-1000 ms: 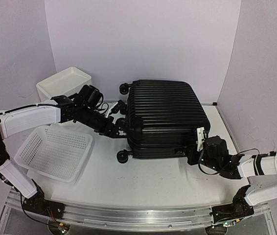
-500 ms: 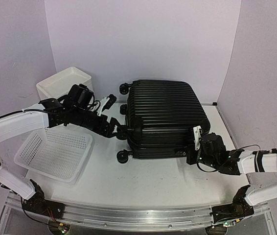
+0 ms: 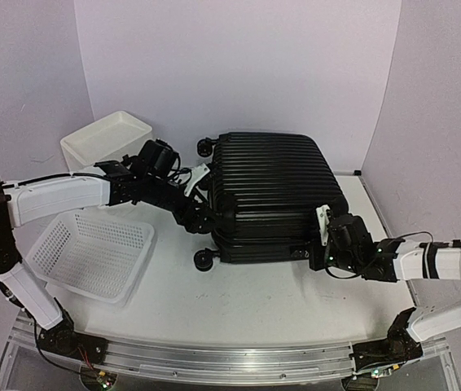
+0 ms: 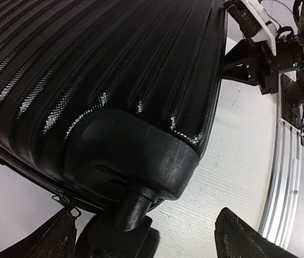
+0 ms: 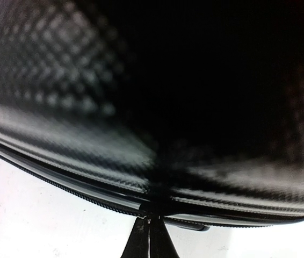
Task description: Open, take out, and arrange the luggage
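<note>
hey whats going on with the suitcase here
Two robot arms are working on the black luggage, which lies flat and zipped shut on the table. The left gripper is open at a wheel corner on the case's left end. The right gripper is shut, its tips at the zipper line on the near right side; whether it pinches a pull can't be seen. Nothing has been taken out.

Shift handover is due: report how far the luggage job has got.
Done: nothing visible; the luggage lies closed. In hand: the right gripper is shut at its zipper seam; the left gripper stands open either side of a caster wheel. Left: unzip, lift the lid, take out, arrange.
</note>
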`<action>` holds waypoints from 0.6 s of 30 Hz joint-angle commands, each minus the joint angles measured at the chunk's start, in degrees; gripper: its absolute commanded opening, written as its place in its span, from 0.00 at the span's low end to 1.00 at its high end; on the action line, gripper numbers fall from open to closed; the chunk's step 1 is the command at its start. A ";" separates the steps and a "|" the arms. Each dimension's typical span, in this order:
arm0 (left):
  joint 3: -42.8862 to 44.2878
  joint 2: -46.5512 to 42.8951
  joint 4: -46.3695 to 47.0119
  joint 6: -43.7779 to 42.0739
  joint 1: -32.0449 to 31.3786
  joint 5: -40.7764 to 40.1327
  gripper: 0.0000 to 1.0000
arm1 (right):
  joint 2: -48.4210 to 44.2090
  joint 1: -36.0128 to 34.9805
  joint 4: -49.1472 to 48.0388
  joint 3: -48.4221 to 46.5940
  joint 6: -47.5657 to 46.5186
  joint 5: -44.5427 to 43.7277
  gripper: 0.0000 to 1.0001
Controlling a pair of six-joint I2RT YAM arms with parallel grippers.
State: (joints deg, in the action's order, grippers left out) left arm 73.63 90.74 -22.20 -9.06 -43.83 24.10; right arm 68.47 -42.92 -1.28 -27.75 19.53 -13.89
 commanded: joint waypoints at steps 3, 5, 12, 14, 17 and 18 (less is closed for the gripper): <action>2.34 2.97 3.12 -2.23 -0.20 -1.36 0.83 | 0.08 -0.21 1.19 -3.50 -0.13 -0.21 0.00; 1.64 3.11 2.94 -1.63 -0.20 -2.62 0.79 | -0.40 -0.24 1.19 -3.39 -0.42 -0.40 0.00; -0.23 2.17 2.11 0.18 -0.20 -10.51 0.52 | -3.71 -0.18 3.74 -1.68 -2.48 -3.25 0.00; 0.21 2.56 1.18 0.77 -0.16 -13.88 0.43 | -4.45 -0.15 3.37 -0.67 -6.48 -3.45 0.00; 0.60 3.58 -0.01 1.77 -0.11 -17.01 0.31 | -3.39 -0.12 6.24 -1.49 -12.02 -4.50 0.00; 0.44 3.77 -0.11 2.01 -0.11 -17.60 0.29 | -2.95 0.08 8.16 -2.31 -12.25 -5.53 0.00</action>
State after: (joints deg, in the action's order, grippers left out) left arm 74.00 93.34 -19.42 -9.93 -44.84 16.51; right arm 66.06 -43.07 3.05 -28.42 13.41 -15.03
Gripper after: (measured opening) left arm 0.328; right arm 0.008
